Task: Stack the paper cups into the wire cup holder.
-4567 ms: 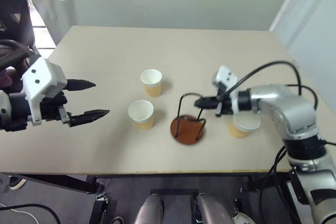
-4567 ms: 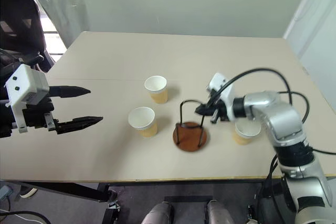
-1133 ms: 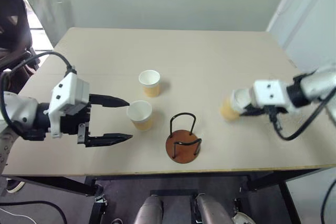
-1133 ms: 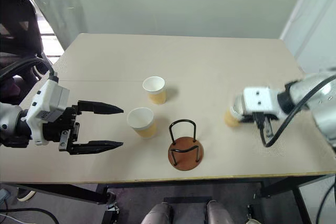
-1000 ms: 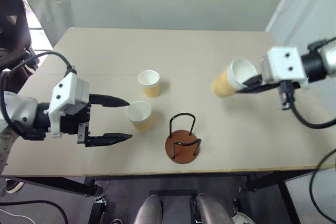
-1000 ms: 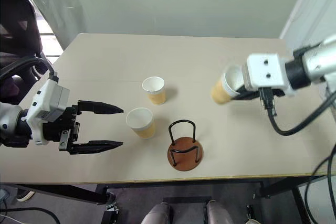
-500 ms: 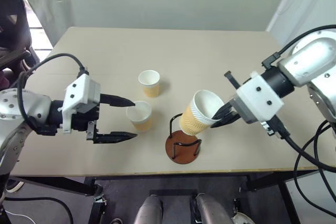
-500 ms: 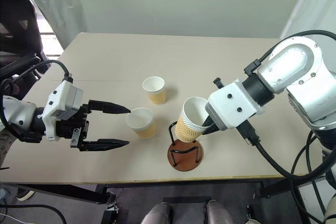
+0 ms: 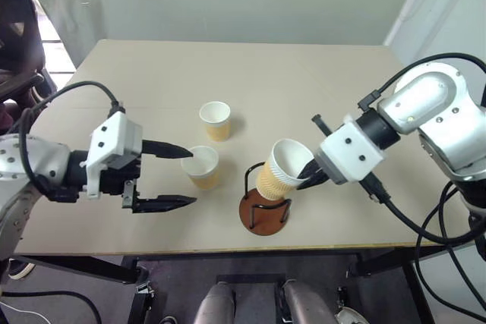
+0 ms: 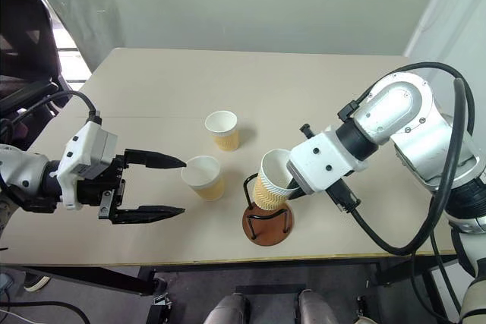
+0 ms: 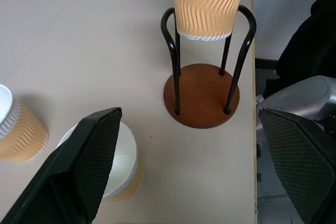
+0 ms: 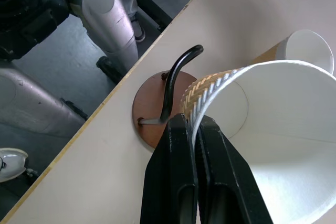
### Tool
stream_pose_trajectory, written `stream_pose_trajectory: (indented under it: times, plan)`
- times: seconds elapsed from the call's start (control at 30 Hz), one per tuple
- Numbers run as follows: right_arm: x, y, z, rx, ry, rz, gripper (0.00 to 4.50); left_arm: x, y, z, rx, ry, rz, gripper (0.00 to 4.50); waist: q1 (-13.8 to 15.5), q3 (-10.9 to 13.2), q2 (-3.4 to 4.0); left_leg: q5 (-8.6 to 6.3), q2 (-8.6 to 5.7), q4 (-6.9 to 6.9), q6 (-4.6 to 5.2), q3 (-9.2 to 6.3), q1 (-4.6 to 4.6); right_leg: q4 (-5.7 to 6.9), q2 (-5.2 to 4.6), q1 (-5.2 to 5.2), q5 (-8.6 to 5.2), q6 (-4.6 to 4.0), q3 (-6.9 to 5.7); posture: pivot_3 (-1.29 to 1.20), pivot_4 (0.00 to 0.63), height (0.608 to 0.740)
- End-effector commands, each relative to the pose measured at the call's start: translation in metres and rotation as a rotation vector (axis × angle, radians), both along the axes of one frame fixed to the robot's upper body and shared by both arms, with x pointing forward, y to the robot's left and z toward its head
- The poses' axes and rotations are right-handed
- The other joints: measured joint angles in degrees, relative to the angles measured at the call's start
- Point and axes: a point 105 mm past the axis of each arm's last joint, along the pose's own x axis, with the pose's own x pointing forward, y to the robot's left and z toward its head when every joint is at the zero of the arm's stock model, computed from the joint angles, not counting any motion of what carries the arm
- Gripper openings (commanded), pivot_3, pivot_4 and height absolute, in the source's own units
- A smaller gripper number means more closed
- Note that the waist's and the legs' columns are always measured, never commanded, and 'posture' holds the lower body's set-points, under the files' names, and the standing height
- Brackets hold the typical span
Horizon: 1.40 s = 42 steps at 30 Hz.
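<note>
Pinching an unmarked paper cup (image 9: 282, 170) rim, right claw (image 9: 310, 174) hovers over wire cup holder (image 9: 264, 201); left claw (image 9: 176, 176) gapes.

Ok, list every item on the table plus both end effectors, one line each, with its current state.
Held paper cup: pinched by its rim, tilted, bottom between the wire loops, above the base.
Wire cup holder: upright.
Near paper cup: upright, loose.
Far paper cup: upright, loose.
Right end effector: shut on the cup's rim.
Left end effector: open, beside the near cup.
</note>
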Motion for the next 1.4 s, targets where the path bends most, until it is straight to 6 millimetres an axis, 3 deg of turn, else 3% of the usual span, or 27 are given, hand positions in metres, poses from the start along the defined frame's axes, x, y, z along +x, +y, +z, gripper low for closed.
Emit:
stream_pose_trajectory:
  times: [0.03,0.13,0.23,0.47,0.6,0.7,0.9,1.1,1.27,1.4]
  plan:
    - [-0.001,0.002,0.003,0.001,-0.050,0.021,0.02,-0.002,0.001,0.010,0.011,-0.051,0.007,4.50,0.0,0.0,0.00,0.00,0.00,0.00,0.00,0.00,0.00,0.01,0.00,0.00,0.00,-0.01,0.00,0.00,0.150,0.740]
    - [0.001,0.003,0.002,0.003,-0.059,0.016,0.02,-0.002,0.001,0.010,0.012,-0.052,0.009,4.50,0.0,0.0,0.00,0.00,0.01,0.00,0.00,0.00,0.00,0.02,0.00,-0.01,0.01,-0.02,0.00,0.00,0.150,0.740]
    - [0.002,0.005,0.002,0.010,-0.067,0.012,0.54,-0.001,0.002,0.010,0.014,-0.054,0.010,4.50,0.0,0.0,0.00,0.00,0.01,0.00,0.00,-0.01,0.01,0.02,0.00,-0.01,0.01,-0.02,0.00,0.00,0.150,0.740]
    - [0.005,0.007,0.003,0.019,-0.079,0.004,3.00,0.001,0.003,0.009,0.035,-0.054,0.011,4.50,0.0,0.0,0.00,0.00,0.02,0.00,0.00,0.00,0.00,0.01,0.00,-0.01,0.01,-0.04,-0.01,0.00,0.150,0.740]
    - [0.015,0.005,0.017,0.075,-0.097,-0.054,4.41,0.006,0.008,0.004,0.097,-0.060,0.018,4.50,0.0,0.0,0.00,0.00,0.02,0.00,0.00,-0.01,0.01,0.03,0.01,-0.01,0.01,-0.04,-0.01,0.00,0.150,0.740]
    - [0.025,-0.006,0.040,0.176,-0.074,-0.122,4.48,0.016,0.016,0.001,0.188,-0.077,0.029,4.50,0.1,0.0,0.00,0.00,0.02,0.01,0.00,-0.02,0.00,0.05,0.00,-0.03,0.03,-0.09,0.00,0.00,0.150,0.740]
    - [0.011,-0.043,0.082,0.407,0.092,-0.231,4.48,0.045,0.022,0.004,0.303,-0.139,0.038,4.50,0.8,0.0,-0.02,0.00,-0.01,-0.03,-0.01,-0.04,-0.15,-0.01,-0.01,-0.18,-0.02,-0.20,-0.01,0.00,0.150,0.740]
    - [0.024,-0.079,0.061,0.452,0.087,-0.495,4.48,0.058,0.013,-0.007,0.406,-0.138,-0.076,4.50,0.9,0.0,-0.02,-0.06,0.03,-0.02,-0.07,-0.06,-0.22,-0.12,-0.04,-0.13,0.01,-0.14,-0.07,0.00,0.150,0.740]
    - [0.005,-0.075,0.080,0.608,0.122,-0.494,4.48,0.055,-0.001,-0.007,0.454,-0.142,-0.222,4.50,0.6,0.1,0.10,-0.06,0.04,-0.01,-0.06,0.02,-0.38,-0.15,-0.03,-0.29,0.20,0.22,-0.03,0.00,0.150,0.740]
    - [0.003,-0.082,0.083,0.661,0.121,-0.554,4.48,0.056,-0.003,-0.009,0.492,-0.146,-0.277,4.50,0.6,0.1,0.08,-0.07,0.17,-0.01,-0.04,0.03,-0.34,-0.33,0.09,-0.16,0.20,0.27,-0.04,0.00,0.150,0.740]
